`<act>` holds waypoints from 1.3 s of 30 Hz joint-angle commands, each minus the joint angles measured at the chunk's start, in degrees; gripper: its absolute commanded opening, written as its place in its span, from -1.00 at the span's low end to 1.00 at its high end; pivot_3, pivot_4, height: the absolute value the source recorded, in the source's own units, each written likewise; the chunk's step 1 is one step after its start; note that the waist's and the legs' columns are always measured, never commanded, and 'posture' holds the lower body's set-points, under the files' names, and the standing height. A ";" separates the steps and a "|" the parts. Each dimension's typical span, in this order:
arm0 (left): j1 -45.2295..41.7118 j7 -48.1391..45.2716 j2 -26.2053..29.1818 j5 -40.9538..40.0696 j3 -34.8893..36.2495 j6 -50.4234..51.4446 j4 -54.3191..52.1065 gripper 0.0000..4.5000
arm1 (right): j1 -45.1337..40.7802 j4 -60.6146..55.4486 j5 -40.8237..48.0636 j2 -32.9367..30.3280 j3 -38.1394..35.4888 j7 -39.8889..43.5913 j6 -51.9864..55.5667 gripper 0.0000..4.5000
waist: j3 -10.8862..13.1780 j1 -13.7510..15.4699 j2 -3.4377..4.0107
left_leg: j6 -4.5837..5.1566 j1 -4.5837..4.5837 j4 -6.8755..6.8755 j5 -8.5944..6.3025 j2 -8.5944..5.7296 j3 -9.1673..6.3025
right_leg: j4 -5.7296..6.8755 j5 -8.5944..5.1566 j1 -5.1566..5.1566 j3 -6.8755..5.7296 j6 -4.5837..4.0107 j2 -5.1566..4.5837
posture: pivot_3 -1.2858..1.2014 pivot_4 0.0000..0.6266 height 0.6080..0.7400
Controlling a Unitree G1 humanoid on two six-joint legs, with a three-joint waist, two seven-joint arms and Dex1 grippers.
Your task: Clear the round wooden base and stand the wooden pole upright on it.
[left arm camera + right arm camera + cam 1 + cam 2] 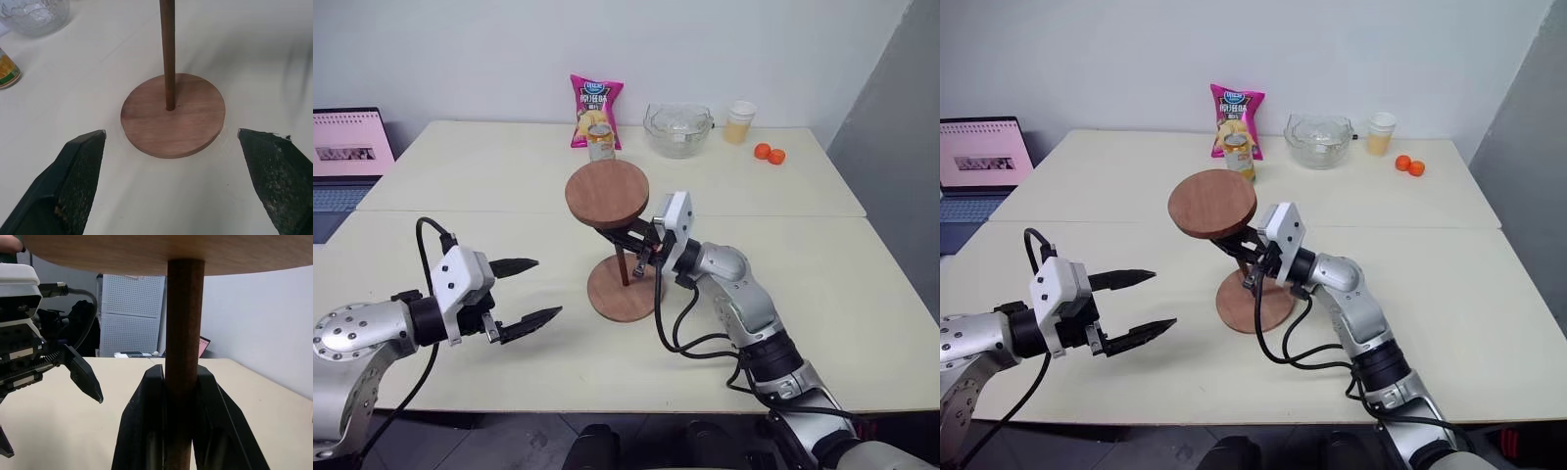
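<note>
The round wooden base (605, 296) lies flat on the table's near half. The wooden pole (624, 266) stands in the base's centre hole (168, 106), leaning slightly, with its fixed round disc (607, 193) on top. My right gripper (632, 246) reaches in from the right and is shut on the pole just under that disc; the wrist view shows its fingers (142, 431) pressed on both sides of the pole (184, 323). My left gripper (546, 287) hovers open to the left of the base, pointing at it, with nothing between its fingers (80, 176).
At the table's far side stand a pink snack bag (596, 110), a can (600, 143), a glass bowl (677, 129), a cup of yellow drink (739, 122) and two small oranges (769, 153). A laptop (350, 157) sits off to the far left.
</note>
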 commanded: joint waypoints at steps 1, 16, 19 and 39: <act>-0.03 -1.28 2.41 -1.90 -0.07 2.65 -1.24 1.00 | 3.25 7.33 -4.17 -3.43 0.18 -2.25 6.68 -0.89 | 0.00 0.00 0.00 | 0.00 0.00 0.00 0.00 0.00 0.00 | 0.00 -0.01 0.00 0.00 -0.01 0.00 | 0.03 -0.52 1.00; -3.00 0.16 2.79 -0.47 -3.23 3.93 -0.29 1.00 | 3.80 10.03 -6.42 -5.03 2.00 -5.68 7.25 -0.89 | -0.01 0.07 0.02 | 0.02 0.01 -0.10 -0.01 0.00 -0.03 | -0.09 -0.07 0.00 0.00 -0.08 -0.04 | 0.03 -0.52 1.00; -3.04 -0.01 2.89 -0.15 -3.18 3.61 0.09 1.00 | 4.07 10.12 -6.23 -5.83 2.05 -5.98 8.71 -0.89 | -0.05 0.12 0.08 | 0.02 0.01 -0.11 -0.01 0.00 -0.02 | -0.12 -0.17 0.00 0.00 -0.24 -0.06 | 0.03 -0.52 1.00; -3.61 -0.13 2.61 0.82 -3.81 2.39 1.03 1.00 | 4.02 5.69 -3.77 -4.48 2.73 -7.25 12.56 -0.89 | -0.45 0.38 0.44 | 0.07 0.09 -0.62 0.01 0.00 -0.05 | -0.74 -0.18 0.15 -0.01 -0.25 -0.09 | 0.03 -0.52 1.00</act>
